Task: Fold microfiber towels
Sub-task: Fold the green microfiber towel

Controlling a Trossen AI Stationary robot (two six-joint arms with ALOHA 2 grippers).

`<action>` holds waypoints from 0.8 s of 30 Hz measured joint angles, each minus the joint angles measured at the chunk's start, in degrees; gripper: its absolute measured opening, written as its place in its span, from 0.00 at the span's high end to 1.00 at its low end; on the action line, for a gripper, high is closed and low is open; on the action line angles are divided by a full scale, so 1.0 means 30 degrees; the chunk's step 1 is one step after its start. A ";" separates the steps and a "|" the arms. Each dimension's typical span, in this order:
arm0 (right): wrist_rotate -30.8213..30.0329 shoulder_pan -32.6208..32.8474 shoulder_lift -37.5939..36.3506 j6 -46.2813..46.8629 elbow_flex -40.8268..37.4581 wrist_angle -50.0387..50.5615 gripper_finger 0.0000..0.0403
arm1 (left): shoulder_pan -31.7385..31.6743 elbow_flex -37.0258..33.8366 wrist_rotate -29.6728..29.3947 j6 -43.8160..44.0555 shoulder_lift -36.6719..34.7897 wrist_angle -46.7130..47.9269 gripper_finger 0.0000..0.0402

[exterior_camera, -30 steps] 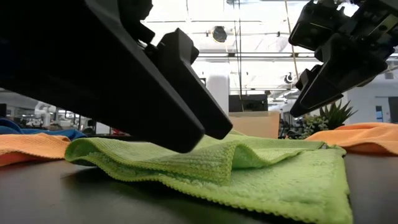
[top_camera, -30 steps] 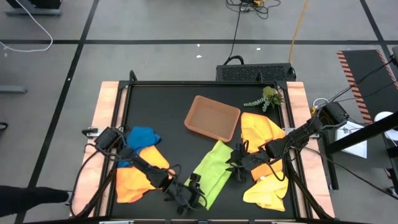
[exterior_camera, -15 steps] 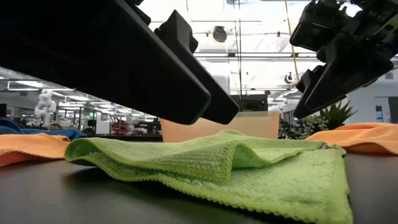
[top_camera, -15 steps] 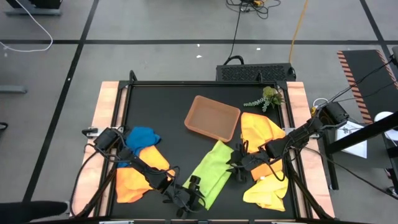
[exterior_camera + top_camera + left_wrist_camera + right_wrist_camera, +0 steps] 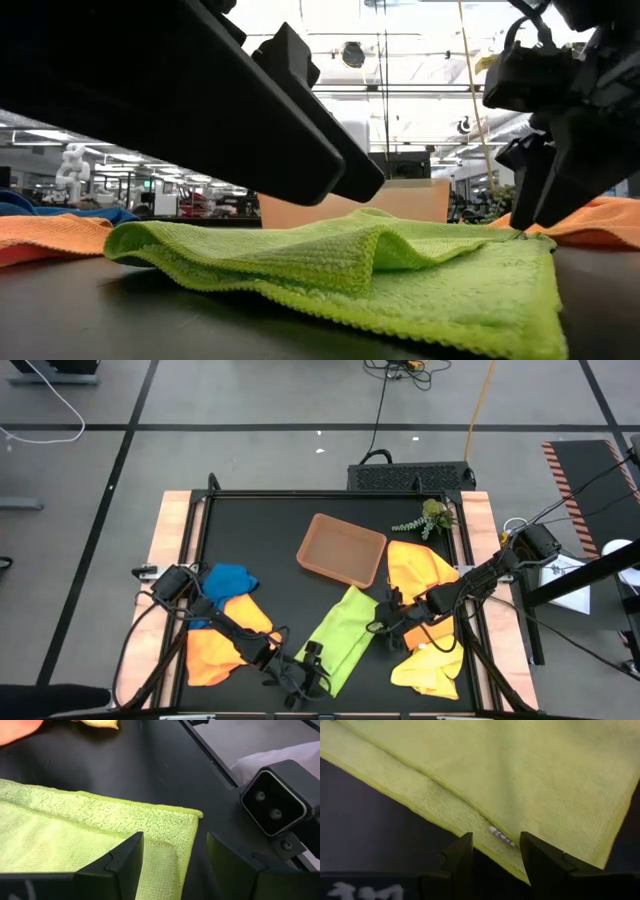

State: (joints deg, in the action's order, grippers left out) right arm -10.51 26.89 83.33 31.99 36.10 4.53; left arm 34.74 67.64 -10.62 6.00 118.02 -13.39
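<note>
At the lower middle of the high view, on the black worktop (image 5: 260,545), lies the lime-green microfiber towel (image 5: 343,635), a long soft strip running from the upper right, just below the shallow brown rectangular tray (image 5: 341,549), down to the lower left. That slant is what we judge the coming move to turn on: each end of the strip has its own arm.

Our right claw (image 5: 381,623) sits at the towel's right-hand edge near the upper end. In the right wrist view its fingers stand apart, empty, straddling the hemmed border with the small white label (image 5: 501,836) between them. In the low view the same claw (image 5: 535,215) hangs low at the cloth's far right corner; whether it touches the cloth there we cannot say.

Our left claw (image 5: 305,678) is at the lower end. In the left wrist view its fingers are spread and empty, with the near corner of the green towel (image 5: 165,822) lying between them and slightly ahead.

Both claws are thus about equally near, one per end, so we reckon a two-armed pinch along the same long side is what comes next. The other towels, orange cloths (image 5: 228,632), a blue one (image 5: 228,579) and a yellow one (image 5: 430,665), lie to either side, untouched.
</note>
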 joint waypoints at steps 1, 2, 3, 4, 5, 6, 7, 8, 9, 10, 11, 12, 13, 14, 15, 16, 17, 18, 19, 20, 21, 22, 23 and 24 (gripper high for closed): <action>-0.0034 -0.0007 0.0000 -0.0021 0.0000 0.0182 0.61 | 0.0000 0.0000 -0.0021 0.0000 0.0000 0.0000 0.46; -0.0055 -0.0014 0.0000 -0.0064 0.0000 0.0353 0.61 | 0.0000 0.0000 -0.0057 0.0000 0.0000 0.0000 0.46; -0.0061 -0.0042 0.0005 -0.0186 0.0000 0.0465 0.61 | 0.0000 0.0000 -0.0138 0.0000 0.0000 0.0000 0.46; -0.0063 -0.0091 0.0007 -0.0331 0.0000 0.0567 0.61 | 0.0000 0.0000 -0.0315 0.0000 0.0000 0.0000 0.46; -0.0078 -0.0161 0.0007 -0.0409 0.0000 0.0627 0.61 | 0.0006 0.0000 -0.0513 0.0000 0.0000 0.0047 0.46; -0.0078 -0.0238 0.0007 -0.0441 0.0000 0.0678 0.61 | 0.0002 0.0000 -0.0617 0.0000 -0.0006 0.0184 0.46; -0.0085 -0.0318 0.0007 -0.0465 0.0000 0.0747 0.61 | 0.0000 0.0000 -0.0717 0.0000 -0.0007 0.0391 0.46; -0.0093 -0.0358 0.0007 -0.0465 0.0000 0.0839 0.61 | 0.0000 -0.0005 -0.0831 -0.0005 -0.0007 0.0539 0.46; -0.0135 -0.0385 0.0007 -0.0465 0.0000 0.0955 0.61 | 0.0000 -0.0012 -0.0903 0.0002 -0.0007 0.0657 0.46; -0.0352 -0.0393 0.0007 -0.0486 0.0000 0.1135 0.61 | 0.0000 -0.0015 -0.0944 0.0018 0.0015 0.0692 0.46; -0.0588 -0.0393 0.0007 -0.0536 0.0000 0.1324 0.61 | 0.0000 -0.0015 -0.0982 0.0044 0.0083 0.0611 0.46; -0.0735 -0.0393 0.0007 -0.0551 0.0000 0.1462 0.61 | 0.0000 -0.0015 -0.0997 0.0044 0.0135 0.0584 0.46; -0.0976 -0.0393 0.0007 -0.0599 0.0000 0.1580 0.61 | 0.0000 -0.0015 -0.0997 0.0044 0.0164 0.0698 0.46; -0.1027 -0.0403 0.0007 -0.0662 0.0000 0.1706 0.61 | -0.0002 -0.0015 -0.0997 0.0063 0.0221 0.0750 0.46; -0.1055 -0.0408 0.0009 -0.0789 0.0000 0.1736 0.61 | -0.0040 -0.0013 -0.1010 0.0124 0.0377 0.0580 0.46; -0.1055 -0.0431 0.0015 -0.0860 0.0000 0.1736 0.61 | -0.0059 -0.0007 -0.1041 0.0129 0.0490 0.0449 0.46; -0.1061 -0.0453 0.0015 -0.0903 0.0000 0.1729 0.61 | -0.0073 -0.0015 -0.1274 0.0102 0.0554 0.0619 0.46; -0.1061 -0.0480 0.0015 -0.0903 0.0000 0.1729 0.61 | -0.0073 -0.0036 -0.1518 0.0115 0.0567 0.0729 0.46; -0.1061 -0.0517 0.0015 -0.0903 0.0000 0.1735 0.61 | -0.0096 -0.0036 -0.1641 0.0122 0.0568 0.0676 0.46; -0.1061 -0.0549 0.0015 -0.0908 0.0000 0.1786 0.61 | -0.0160 -0.0027 -0.1732 0.0124 0.0554 0.0660 0.46; -0.1061 -0.0580 0.0015 -0.0903 0.0000 0.1827 0.61 | -0.0214 -0.0011 -0.1852 0.0124 0.0539 0.0719 0.46; -0.1061 -0.0601 0.0015 -0.0904 0.0000 0.1821 0.61 | -0.0233 -0.0007 -0.2006 0.0122 0.0539 0.0819 0.46; -0.1064 -0.0612 0.0015 -0.0904 0.0000 0.1821 0.61 | -0.0233 -0.0015 -0.2113 0.0120 0.0539 0.0916 0.46; -0.1072 -0.0612 0.0015 -0.0907 0.0000 0.1855 0.61 | -0.0233 -0.0015 -0.2202 0.0073 0.0546 0.0923 0.46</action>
State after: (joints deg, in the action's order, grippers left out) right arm -13.72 25.06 83.37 29.26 36.10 10.09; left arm 34.04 67.59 -17.22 6.22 119.66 -10.62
